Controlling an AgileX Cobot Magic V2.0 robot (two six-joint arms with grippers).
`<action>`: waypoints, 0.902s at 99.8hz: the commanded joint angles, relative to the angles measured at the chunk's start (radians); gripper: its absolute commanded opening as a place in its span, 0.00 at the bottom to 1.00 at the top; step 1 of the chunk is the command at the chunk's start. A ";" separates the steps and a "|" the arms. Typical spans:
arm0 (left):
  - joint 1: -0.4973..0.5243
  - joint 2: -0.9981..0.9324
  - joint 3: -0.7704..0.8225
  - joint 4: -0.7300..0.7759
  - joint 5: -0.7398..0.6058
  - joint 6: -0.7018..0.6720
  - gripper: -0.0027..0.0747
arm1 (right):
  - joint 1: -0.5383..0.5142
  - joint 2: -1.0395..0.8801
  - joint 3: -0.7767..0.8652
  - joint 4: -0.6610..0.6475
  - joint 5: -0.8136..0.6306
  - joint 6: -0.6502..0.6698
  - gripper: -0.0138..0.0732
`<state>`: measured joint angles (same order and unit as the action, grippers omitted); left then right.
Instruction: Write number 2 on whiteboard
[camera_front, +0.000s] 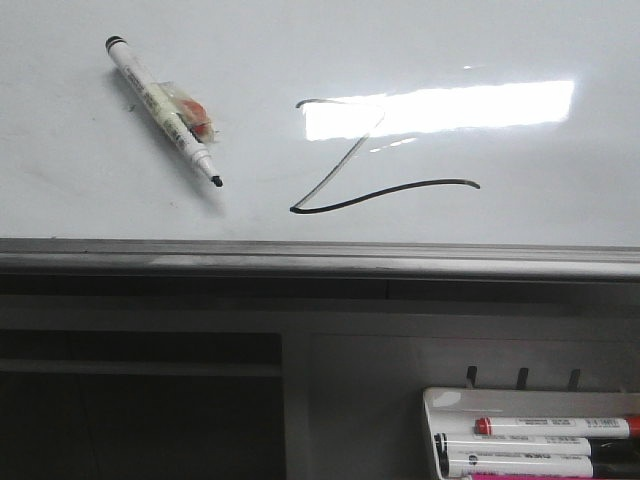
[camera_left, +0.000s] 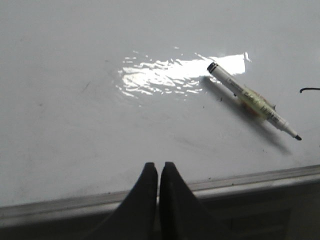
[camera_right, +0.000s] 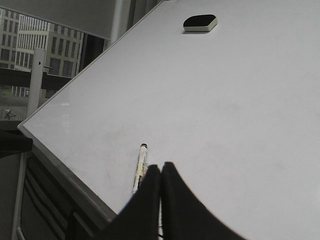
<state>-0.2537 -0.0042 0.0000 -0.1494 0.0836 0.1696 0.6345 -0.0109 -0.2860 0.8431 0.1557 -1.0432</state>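
Observation:
A black angular number 2 (camera_front: 370, 180) is drawn on the whiteboard (camera_front: 90, 170), right of centre in the front view. An uncapped white marker pen (camera_front: 165, 112) lies loose on the board to its left, tip toward the near rim. The pen (camera_left: 252, 100) also shows in the left wrist view, ahead and to one side of my left gripper (camera_left: 158, 165), which is shut and empty near the board's rim. My right gripper (camera_right: 160, 167) is shut and empty too, with the pen (camera_right: 140, 167) partly hidden behind its fingers. Neither gripper appears in the front view.
The board's grey metal rim (camera_front: 320, 255) runs along its near edge. Below it at the right, a white tray (camera_front: 535, 440) holds several markers. A black-and-white eraser (camera_right: 200, 23) lies at the board's far end. Beyond the board's side edge are window frames.

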 joint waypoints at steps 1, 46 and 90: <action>0.022 -0.024 0.011 0.005 0.003 -0.029 0.01 | -0.004 -0.017 -0.025 0.006 -0.049 -0.002 0.08; 0.029 -0.026 0.011 -0.007 0.189 -0.031 0.01 | -0.004 -0.017 -0.025 0.006 -0.051 -0.002 0.08; 0.029 -0.026 0.011 -0.007 0.189 -0.031 0.01 | -0.004 -0.017 -0.025 0.006 -0.051 -0.002 0.08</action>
<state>-0.2283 -0.0042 0.0000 -0.1435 0.3292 0.1445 0.6345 -0.0109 -0.2860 0.8431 0.1557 -1.0432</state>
